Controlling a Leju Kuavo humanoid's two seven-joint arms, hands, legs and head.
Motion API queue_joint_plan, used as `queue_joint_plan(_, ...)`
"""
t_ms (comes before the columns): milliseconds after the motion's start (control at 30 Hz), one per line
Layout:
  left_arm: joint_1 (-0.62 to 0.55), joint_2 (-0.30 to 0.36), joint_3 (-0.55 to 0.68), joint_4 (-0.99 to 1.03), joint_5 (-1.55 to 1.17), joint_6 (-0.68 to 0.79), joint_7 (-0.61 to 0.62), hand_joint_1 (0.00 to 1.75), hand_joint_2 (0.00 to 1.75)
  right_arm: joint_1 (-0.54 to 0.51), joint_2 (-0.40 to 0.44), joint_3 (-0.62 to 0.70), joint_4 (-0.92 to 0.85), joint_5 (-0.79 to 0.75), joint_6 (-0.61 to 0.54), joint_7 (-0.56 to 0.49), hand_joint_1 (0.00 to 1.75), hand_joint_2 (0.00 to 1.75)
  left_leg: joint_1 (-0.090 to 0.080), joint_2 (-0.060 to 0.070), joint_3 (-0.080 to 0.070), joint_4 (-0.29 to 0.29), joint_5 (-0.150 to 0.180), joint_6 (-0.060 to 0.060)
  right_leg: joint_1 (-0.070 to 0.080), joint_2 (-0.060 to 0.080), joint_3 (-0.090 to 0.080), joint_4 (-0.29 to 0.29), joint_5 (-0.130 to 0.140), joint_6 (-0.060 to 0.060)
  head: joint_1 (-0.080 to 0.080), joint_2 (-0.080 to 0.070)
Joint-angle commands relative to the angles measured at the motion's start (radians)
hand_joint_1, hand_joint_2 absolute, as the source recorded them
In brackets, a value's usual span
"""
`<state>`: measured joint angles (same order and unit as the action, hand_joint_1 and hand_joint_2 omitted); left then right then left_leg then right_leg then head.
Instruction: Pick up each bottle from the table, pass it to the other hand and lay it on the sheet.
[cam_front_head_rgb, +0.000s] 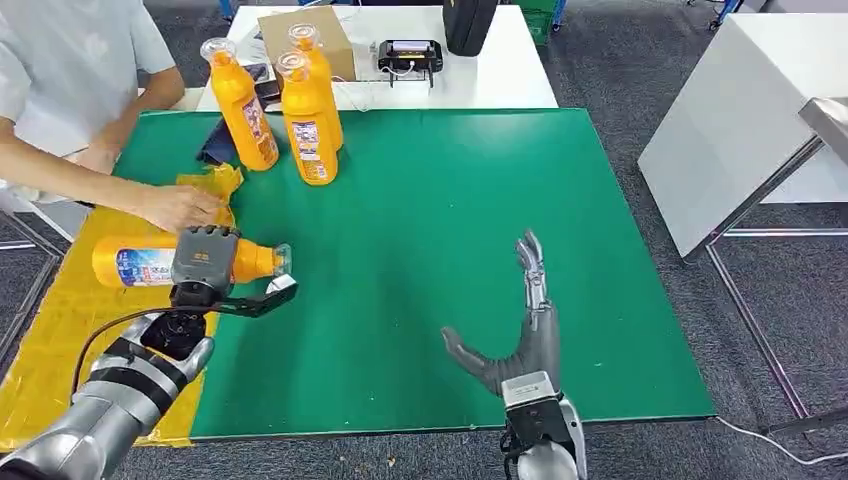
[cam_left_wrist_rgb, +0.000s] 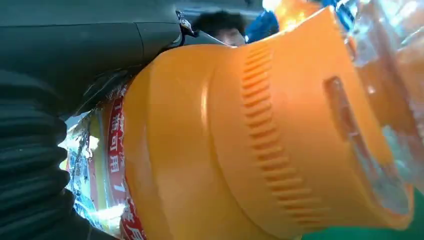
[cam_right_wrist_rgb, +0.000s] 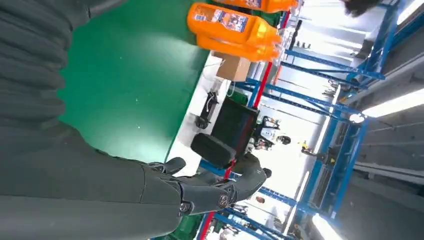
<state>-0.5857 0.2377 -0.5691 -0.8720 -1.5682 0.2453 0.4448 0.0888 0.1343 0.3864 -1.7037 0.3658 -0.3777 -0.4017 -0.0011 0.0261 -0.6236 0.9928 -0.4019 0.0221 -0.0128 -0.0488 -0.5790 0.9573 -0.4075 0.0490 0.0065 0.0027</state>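
Here the bench (cam_front_head_rgb: 450, 250) carries a smooth green mat, with a crinkled yellow sheet (cam_front_head_rgb: 60, 330) along its left edge. The left hand (cam_front_head_rgb: 205, 262) grips a glossy orange bottle (cam_front_head_rgb: 135, 262) lying on its side over that sheet, fingers wrapped over its body near the ribbed shoulder, clear cap towards the mat. A person's hand (cam_front_head_rgb: 178, 207) rests just behind. Three more bottles (cam_front_head_rgb: 305, 110) stand upright farther back. The right hand (cam_front_head_rgb: 525, 330) hovers empty, fingers spread.
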Motion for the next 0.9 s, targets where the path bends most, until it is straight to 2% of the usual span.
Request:
queue_joint_plan(33, -0.070, -0.051, 0.073, 0.202, -0.003, -0.019, -0.006, 1.75, 1.75, -0.033, -0.006, -0.021, 0.050, -0.003, -0.007, 0.003, 0.00, 1.75, 0.001, -0.002, 0.004, 0.001, -0.002, -0.001, 0.000, 0.003, 0.005, 0.000, -0.002, -0.002, 0.000, 0.000)
queue_joint_plan(200, -0.077, -0.065, 0.153, 0.268, -0.003, -0.017, -0.034, 1.75, 1.75, -0.039, -0.006, -0.031, 0.061, 0.004, -0.012, 0.015, 0.00, 1.75, 0.002, -0.002, 0.006, 0.001, -0.003, -0.002, 0.000, 0.005, 0.006, 0.000, -0.002, -0.002, 0.000, 0.000)
queue_joint_plan(300, -0.077, -0.084, 0.197, 0.288, 0.002, -0.020, -0.067, 1.75, 1.75, -0.041, -0.007, -0.032, 0.065, 0.007, -0.011, 0.018, 0.00, 1.75, 0.001, -0.001, 0.002, 0.000, 0.000, -0.001, 0.000, 0.002, 0.002, -0.001, 0.000, -0.001, 0.000, 0.000)
queue_joint_plan(333, -0.068, -0.096, 0.229, 0.287, 0.015, -0.007, -0.096, 0.96, 1.75, -0.037, -0.008, -0.033, 0.062, 0.009, -0.012, 0.020, 0.00, 1.75, 0.001, -0.003, 0.004, 0.000, -0.002, -0.001, 0.001, 0.003, 0.005, 0.000, -0.002, -0.002, 0.000, 0.000)
queue_joint_plan(367, -0.065, -0.101, 0.236, 0.288, 0.013, -0.007, -0.105, 0.33, 1.75, -0.034, -0.009, -0.035, 0.059, 0.010, -0.014, 0.020, 0.00, 1.75, 0.001, -0.002, 0.003, 0.000, -0.001, -0.001, 0.001, 0.002, 0.004, -0.001, -0.001, -0.001, 0.000, 0.000)
queue_joint_plan(400, -0.063, -0.104, 0.236, 0.287, 0.013, -0.007, -0.105, 0.33, 1.75, -0.033, -0.010, -0.036, 0.059, 0.010, -0.014, 0.020, 0.00, 1.75, 0.001, -0.001, 0.002, 0.000, 0.000, -0.001, 0.000, 0.002, 0.002, -0.001, 0.000, -0.001, 0.000, 0.000)
queue_joint_plan(433, -0.061, -0.104, 0.236, 0.288, 0.013, -0.008, -0.105, 0.00, 1.75, -0.032, -0.011, -0.036, 0.059, 0.010, -0.014, 0.020, 0.00, 1.75, 0.001, -0.003, 0.005, 0.000, -0.002, -0.001, 0.000, 0.003, 0.006, 0.000, -0.002, -0.002, 0.000, 0.000)
queue_joint_plan(533, -0.066, -0.108, 0.251, 0.307, 0.003, -0.058, -0.110, 0.00, 1.75, -0.032, -0.010, -0.045, 0.064, 0.011, -0.015, 0.021, 0.00, 1.75, 0.001, -0.003, 0.004, 0.000, -0.002, -0.001, 0.000, 0.002, 0.005, -0.001, -0.002, -0.001, 0.000, 0.000)
queue_joint_plan(667, -0.049, -0.120, 0.278, 0.295, 0.022, -0.028, -0.148, 0.00, 1.75, -0.031, -0.008, -0.054, 0.069, 0.012, -0.014, 0.026, 0.00, 1.75, 0.000, -0.002, 0.003, -0.001, -0.001, -0.001, 0.000, 0.002, 0.004, -0.001, -0.001, -0.001, 0.000, 0.000)
queue_joint_plan(900, 0.029, -0.147, 0.313, 0.106, 0.058, 0.056, -0.199, 0.00, 1.75, 0.007, -0.011, -0.072, 0.045, 0.026, -0.021, 0.025, 0.00, 1.75, 0.001, -0.004, 0.005, 0.000, -0.002, -0.001, 0.000, 0.002, 0.007, 0.000, -0.002, -0.002, 0.000, 0.000)
